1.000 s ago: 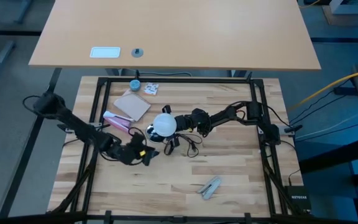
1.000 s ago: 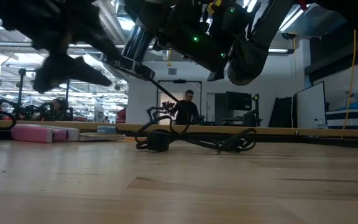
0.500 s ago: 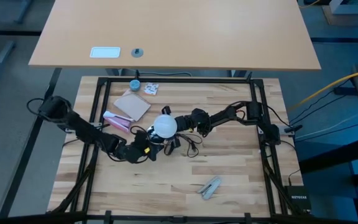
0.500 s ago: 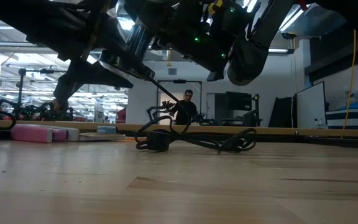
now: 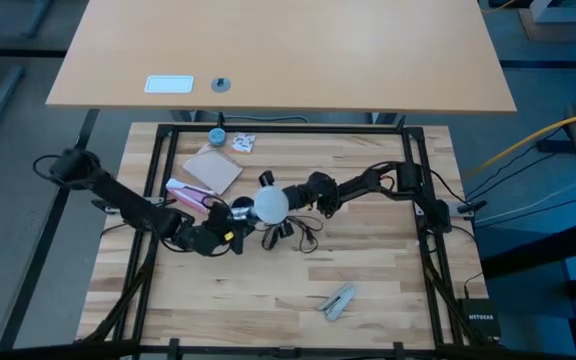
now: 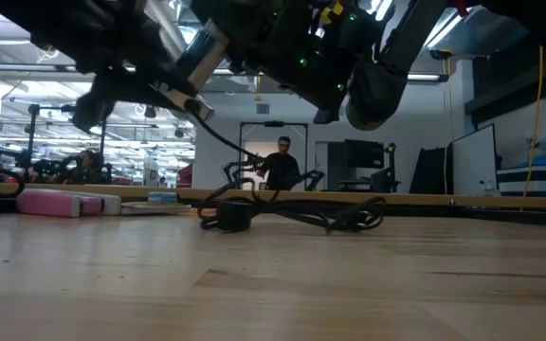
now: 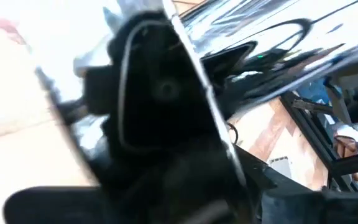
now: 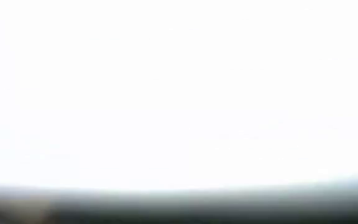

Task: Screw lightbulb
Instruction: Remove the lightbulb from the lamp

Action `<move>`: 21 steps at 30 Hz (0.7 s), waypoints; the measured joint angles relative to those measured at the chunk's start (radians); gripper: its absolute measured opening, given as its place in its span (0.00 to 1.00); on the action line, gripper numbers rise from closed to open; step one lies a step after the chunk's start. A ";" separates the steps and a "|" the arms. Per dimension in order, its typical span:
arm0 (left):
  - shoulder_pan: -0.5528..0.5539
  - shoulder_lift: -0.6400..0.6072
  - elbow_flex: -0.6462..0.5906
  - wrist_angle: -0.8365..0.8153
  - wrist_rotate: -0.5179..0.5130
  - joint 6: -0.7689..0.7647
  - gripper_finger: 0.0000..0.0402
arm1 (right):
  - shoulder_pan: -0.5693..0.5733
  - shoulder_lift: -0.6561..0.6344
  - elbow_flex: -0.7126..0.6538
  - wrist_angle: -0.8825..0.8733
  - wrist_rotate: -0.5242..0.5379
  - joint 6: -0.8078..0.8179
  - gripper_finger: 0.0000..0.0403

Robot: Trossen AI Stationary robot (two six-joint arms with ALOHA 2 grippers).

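The frosted-white lightbulb [image 5: 271,205] hangs above the table's middle, and its glow fills the right wrist view [image 8: 179,93]. My right gripper [image 5: 290,200] reaches it from the right and is shut on it. On the bulb's left side sits the lamp socket [image 5: 240,208], a shiny silver disc with a black body [image 7: 160,93]. My left gripper [image 5: 230,216] is shut on the socket. The socket's black cord [image 5: 303,232] droops onto the table. My left gripper holds the lamp socket [image 7: 166,124], coming at it from the table's left and near side. The socket is clear of the table; the gripper's own body hides the exact place of contact. My right gripper holds the bulb's round globe [image 5: 280,203] from the table's right side, roughly level. The bulb is lifted clear, its narrow end toward the socket. The fingers themselves do not show.
A pink object [image 5: 188,193], a brown cardboard piece [image 5: 213,170] and a small blue cap [image 5: 216,136] lie at the far left. A grey clip [image 5: 340,300] lies near the front edge. The cord's plug [image 6: 233,216] rests mid-table. A person [image 6: 282,166] stands beyond the table.
My left gripper was already beside the socket; it has moved slightly toward the far edge and taken hold of it. The cord and its plug have shifted a little to the left on the table.
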 joint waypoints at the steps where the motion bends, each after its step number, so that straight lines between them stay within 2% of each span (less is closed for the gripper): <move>1: 0.000 -0.021 0.000 -0.026 0.002 0.001 0.16 | -0.001 0.000 0.000 0.000 -0.003 -0.003 0.41; 8: 0.009 -0.178 -0.001 -0.173 0.037 0.027 0.20 | -0.003 0.000 0.001 -0.004 -0.003 0.004 0.41; 13: 0.041 -0.272 -0.002 -0.230 0.098 0.033 0.21 | -0.003 0.000 0.001 -0.005 -0.007 0.008 0.41; 21: 0.086 -0.341 -0.002 -0.296 0.128 0.029 0.21 | -0.003 -0.001 0.000 -0.013 -0.009 0.000 0.41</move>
